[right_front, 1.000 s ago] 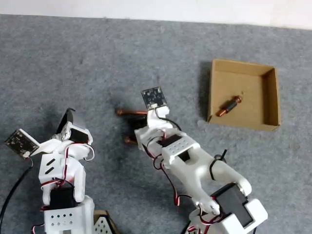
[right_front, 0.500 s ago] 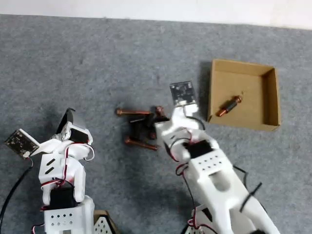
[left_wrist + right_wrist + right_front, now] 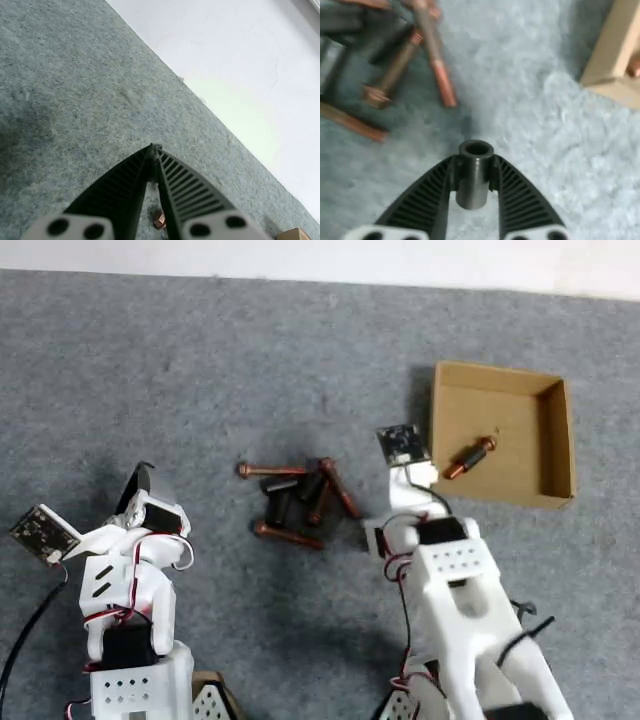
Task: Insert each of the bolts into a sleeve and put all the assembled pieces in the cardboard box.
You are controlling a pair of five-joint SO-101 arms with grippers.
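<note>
One sleeve (image 3: 474, 182), I judge light, stiff, slick; my right pincer (image 3: 474, 161) clamps its sides; left pincer (image 3: 153, 150) closed, empty.

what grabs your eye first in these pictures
The right gripper clamps a black sleeve over the grey mat. In the high view, a loose heap of copper bolts and dark sleeves lies mid-table beside that arm. One assembled piece rests inside the cardboard box on the right.
</note>
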